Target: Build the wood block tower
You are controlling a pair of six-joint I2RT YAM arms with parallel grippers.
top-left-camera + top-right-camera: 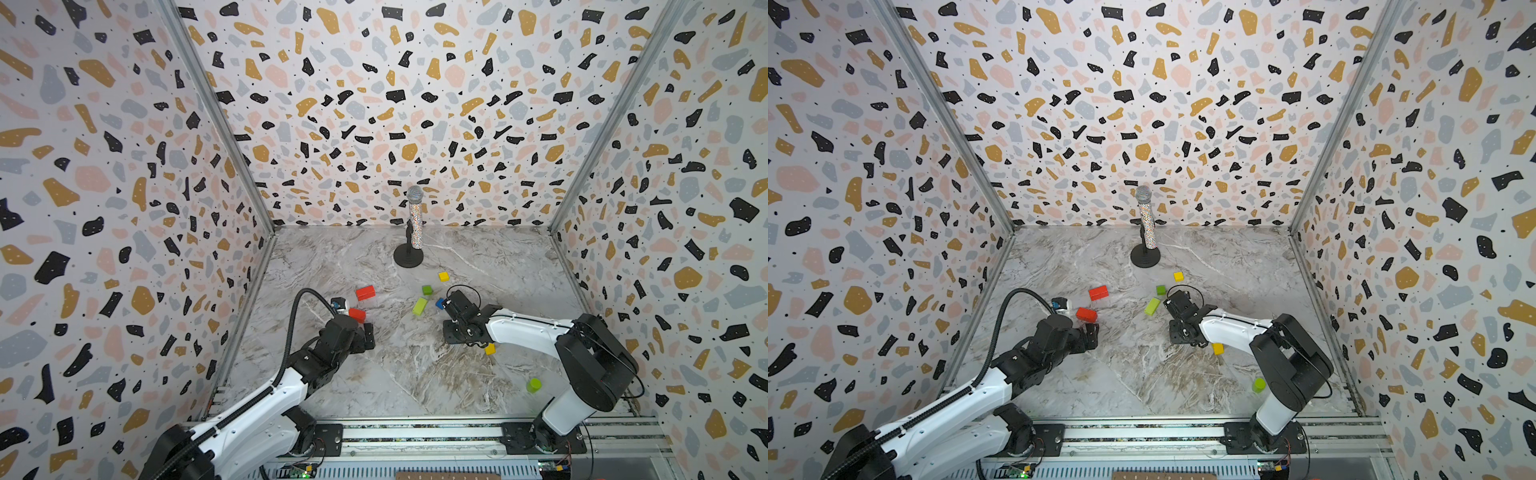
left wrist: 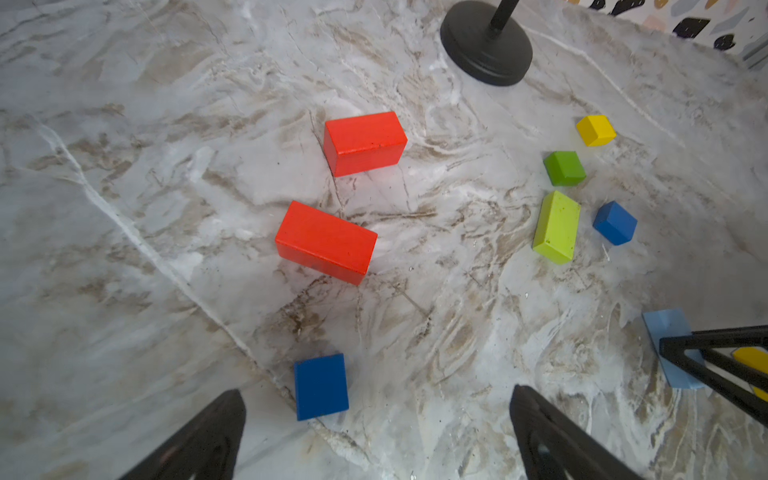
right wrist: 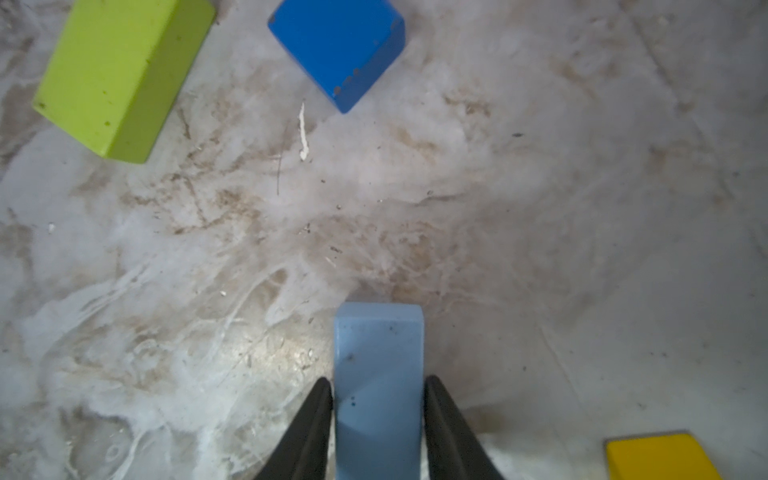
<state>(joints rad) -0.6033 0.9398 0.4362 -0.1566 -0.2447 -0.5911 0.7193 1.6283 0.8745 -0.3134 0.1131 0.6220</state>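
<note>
No tower shows in any view; the wood blocks lie singly on the marble table. Two red bricks [image 1: 365, 292] [image 1: 357, 314] sit left of centre. A lime brick [image 1: 419, 306], green cube [image 1: 427, 289], yellow cube [image 1: 444, 276] and blue cube [image 1: 439, 303] lie mid-table. My left gripper [image 2: 376, 399] is open well above the table, with a dark blue block [image 2: 321, 386] lying below and ahead of its fingers, apart from both. My right gripper [image 3: 378, 384] is opening around a light blue block [image 3: 378, 345] that rests on the table. A yellow block [image 1: 490, 348] lies beside it.
A glittery microphone on a black stand [image 1: 409, 257] is at the back centre. A lime-green cylinder [image 1: 533, 385] stands near the right arm's base. Patterned walls close three sides, and a metal rail [image 1: 415, 432] runs along the front.
</note>
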